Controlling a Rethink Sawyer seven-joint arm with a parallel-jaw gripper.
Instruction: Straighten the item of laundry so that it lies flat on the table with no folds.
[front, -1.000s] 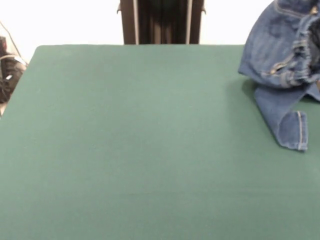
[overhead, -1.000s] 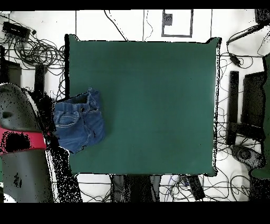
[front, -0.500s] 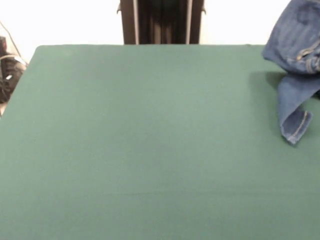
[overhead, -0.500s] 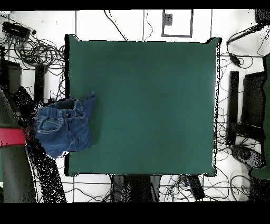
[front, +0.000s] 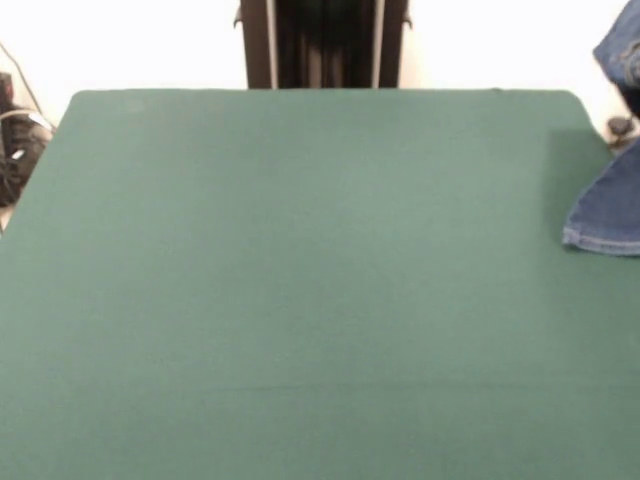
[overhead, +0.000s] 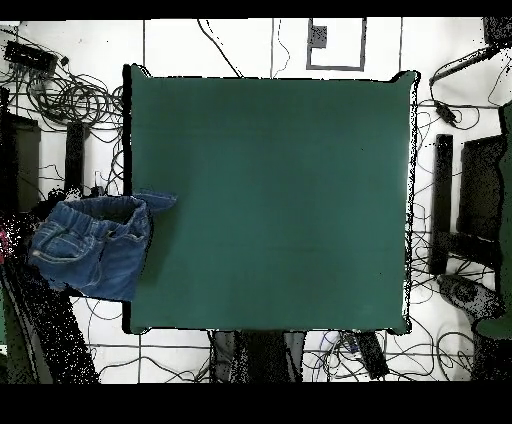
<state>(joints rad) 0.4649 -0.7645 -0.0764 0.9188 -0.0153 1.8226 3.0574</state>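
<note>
Jeans, small blue faded denim (overhead: 90, 256), hang bunched mostly off the dark green felt surface (overhead: 270, 200), one leg overlapping its edge. Soft, floppy; best pinched at the waistband. Fingers' state: closed on the jeans.

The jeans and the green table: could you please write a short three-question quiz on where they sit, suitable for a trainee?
1. True or false: in the overhead view the jeans lie spread flat in the middle of the table.
2. Multiple choice, front view: the jeans show at A) the left edge, B) the centre, C) the right edge.
3. Fill in: in the overhead view most of the denim lies beyond the table's ___ edge.

Key
1. False: they are bunched, mostly past the edge, with only a small part over the felt.
2. C.
3. Left.

The robot's hand shows only in the overhead view.
</note>
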